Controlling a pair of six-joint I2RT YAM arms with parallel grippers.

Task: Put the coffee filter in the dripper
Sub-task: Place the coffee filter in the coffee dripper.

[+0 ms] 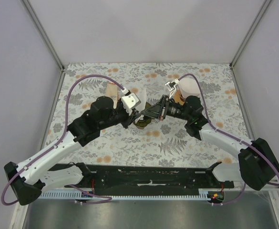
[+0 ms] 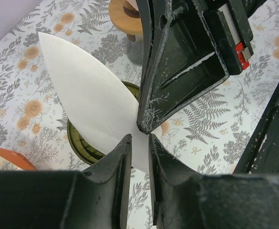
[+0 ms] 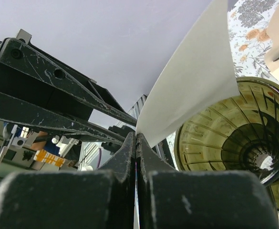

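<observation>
The white paper coffee filter (image 2: 89, 88) hangs tilted over the olive-green ribbed dripper (image 2: 80, 141), which stands on the floral tabletop at the centre of the top view (image 1: 143, 123). My right gripper (image 3: 137, 137) is shut on the filter's lower edge (image 3: 191, 86), with the dripper's open mouth (image 3: 234, 133) just beside it. Its fingertip (image 2: 146, 125) also shows in the left wrist view. My left gripper (image 2: 138, 139) faces it, its jaws a narrow gap apart with the filter's edge between them. Both grippers meet above the dripper (image 1: 141, 114).
A wooden stand (image 2: 125, 19) sits beyond the dripper, near a pale pink object (image 1: 189, 86) at the back right. An orange-tan object (image 1: 111, 90) lies at the back left. Grey walls enclose the floral table (image 1: 129, 152).
</observation>
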